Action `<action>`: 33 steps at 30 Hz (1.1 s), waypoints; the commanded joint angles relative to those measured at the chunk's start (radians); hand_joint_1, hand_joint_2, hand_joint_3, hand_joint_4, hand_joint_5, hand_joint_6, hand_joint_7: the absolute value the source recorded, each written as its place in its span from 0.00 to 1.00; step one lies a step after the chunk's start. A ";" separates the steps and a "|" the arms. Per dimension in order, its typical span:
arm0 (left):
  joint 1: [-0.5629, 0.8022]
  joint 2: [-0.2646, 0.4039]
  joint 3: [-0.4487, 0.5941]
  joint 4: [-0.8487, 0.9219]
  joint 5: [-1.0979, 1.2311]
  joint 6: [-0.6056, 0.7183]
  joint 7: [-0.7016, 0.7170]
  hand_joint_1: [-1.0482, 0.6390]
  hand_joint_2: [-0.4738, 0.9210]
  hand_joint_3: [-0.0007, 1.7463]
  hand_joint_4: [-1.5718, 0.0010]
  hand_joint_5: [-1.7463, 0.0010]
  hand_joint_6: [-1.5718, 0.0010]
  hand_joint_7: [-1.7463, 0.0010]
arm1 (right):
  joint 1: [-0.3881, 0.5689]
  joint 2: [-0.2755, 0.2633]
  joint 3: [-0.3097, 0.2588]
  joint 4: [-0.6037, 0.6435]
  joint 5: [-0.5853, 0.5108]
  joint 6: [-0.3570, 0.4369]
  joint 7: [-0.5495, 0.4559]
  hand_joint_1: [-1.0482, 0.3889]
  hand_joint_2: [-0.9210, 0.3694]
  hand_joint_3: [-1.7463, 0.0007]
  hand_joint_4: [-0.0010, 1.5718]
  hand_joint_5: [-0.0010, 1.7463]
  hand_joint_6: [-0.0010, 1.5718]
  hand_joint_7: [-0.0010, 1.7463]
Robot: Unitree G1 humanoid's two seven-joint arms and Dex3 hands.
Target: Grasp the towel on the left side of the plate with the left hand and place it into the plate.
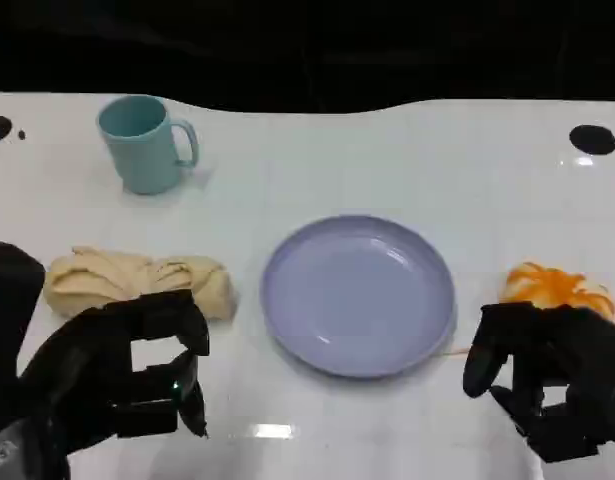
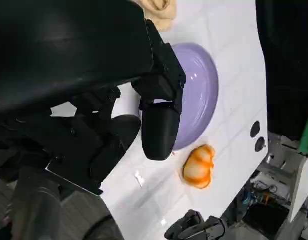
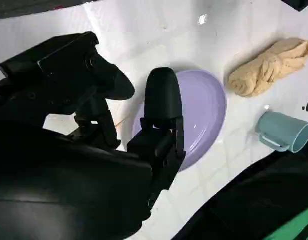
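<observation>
Beige towel (image 1: 137, 282) lies ungrasped left of the bare plate (image 1: 359, 295); left hand (image 1: 122, 372) hovers near it, fingers nearly closed, empty.

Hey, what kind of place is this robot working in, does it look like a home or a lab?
Most likely a lab or test bench, not a home. A white table against a black backdrop holds only staged props: a plate, a towel, a mug and an orange-and-white object. The left wrist view shows cables and equipment past the table edge.
</observation>
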 commanded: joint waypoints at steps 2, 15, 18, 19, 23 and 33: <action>-0.011 0.024 0.002 0.000 0.002 -0.001 0.010 0.59 0.75 0.78 0.47 0.00 0.56 0.00 | -0.007 -0.004 -0.002 0.007 0.005 -0.008 0.002 0.74 0.26 0.40 0.47 1.00 0.44 0.83; -0.012 0.021 0.010 0.006 -0.008 0.000 0.011 0.59 0.74 0.78 0.47 0.00 0.56 0.01 | -0.010 -0.004 -0.001 0.002 -0.001 -0.005 -0.002 0.74 0.27 0.39 0.46 1.00 0.44 0.83; -0.013 0.023 0.009 0.001 -0.007 0.003 0.013 0.59 0.75 0.77 0.47 0.00 0.56 0.01 | -0.010 -0.008 0.000 0.002 -0.006 -0.008 -0.001 0.74 0.27 0.39 0.46 1.00 0.44 0.82; -0.012 0.024 0.009 0.000 -0.006 0.003 0.012 0.59 0.75 0.77 0.48 0.00 0.56 0.01 | -0.010 -0.008 0.000 0.002 -0.006 -0.008 -0.001 0.74 0.27 0.39 0.47 1.00 0.44 0.82; -0.011 0.024 0.011 0.010 -0.010 -0.014 -0.001 0.59 0.75 0.77 0.48 0.00 0.56 0.01 | -0.010 -0.006 -0.002 0.001 -0.005 -0.009 0.001 0.74 0.27 0.39 0.46 1.00 0.45 0.82; -0.012 -0.003 0.031 -0.013 -0.002 -0.015 0.082 0.59 0.76 0.68 0.60 0.02 0.63 0.19 | -0.014 -0.003 0.002 -0.002 -0.006 0.006 0.000 0.75 0.27 0.38 0.47 1.00 0.45 0.82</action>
